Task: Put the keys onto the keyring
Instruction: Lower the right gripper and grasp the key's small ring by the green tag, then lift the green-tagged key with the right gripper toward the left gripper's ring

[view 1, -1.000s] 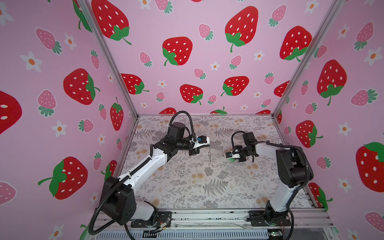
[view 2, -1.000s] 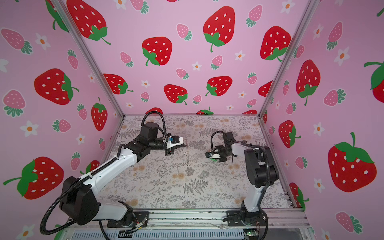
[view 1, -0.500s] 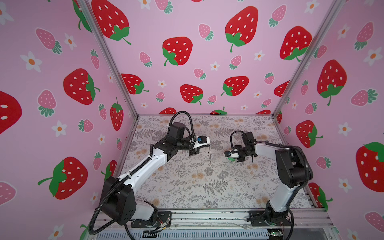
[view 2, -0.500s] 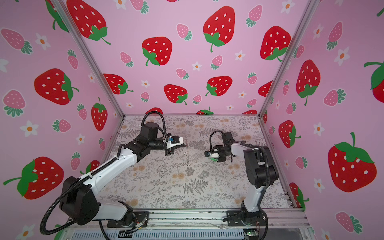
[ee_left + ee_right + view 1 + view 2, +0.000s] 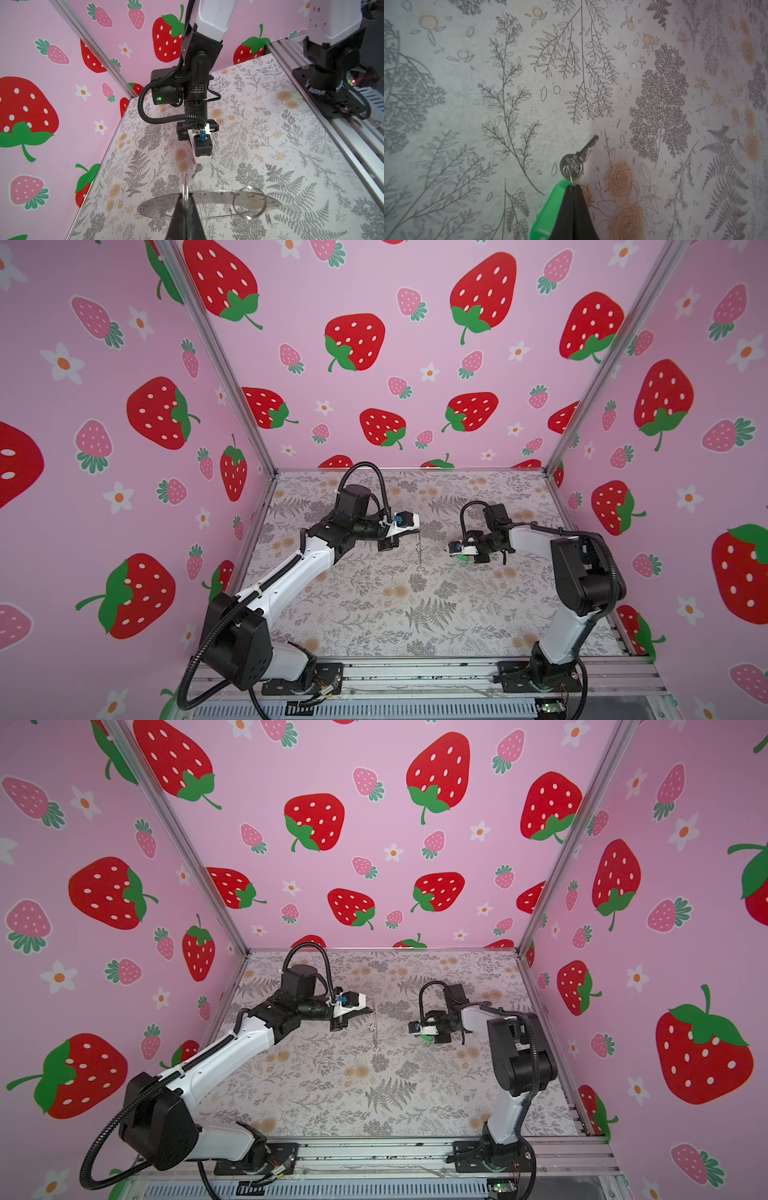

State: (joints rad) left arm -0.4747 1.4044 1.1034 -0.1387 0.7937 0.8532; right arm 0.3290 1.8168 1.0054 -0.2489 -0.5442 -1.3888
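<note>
My left gripper (image 5: 186, 200) is shut on the rim of the keyring (image 5: 214, 198), a thin flat metal ring with small holes and wire loops (image 5: 249, 202) on its edge. In both top views the keyring (image 5: 419, 549) (image 5: 375, 1031) hangs edge-on under the left gripper (image 5: 417, 529), above the mat. The keys are a small metal key (image 5: 576, 161) on a green tag (image 5: 548, 212). My right gripper (image 5: 574, 187) is shut on the tag's end by the small wire link. It sits low, to the right of the keyring (image 5: 453, 549). The key (image 5: 197, 169) points toward the ring.
A floral mat (image 5: 374, 614) covers the floor. Pink strawberry walls (image 5: 374, 364) close in the back and both sides. A metal rail (image 5: 415, 672) with the two arm bases runs along the front edge. The right arm's base (image 5: 332, 83) stands on that rail.
The right gripper's jaws have closed on the green tag, and the gripper has shifted slightly left, toward the keyring. The left arm and the keyring have not moved.
</note>
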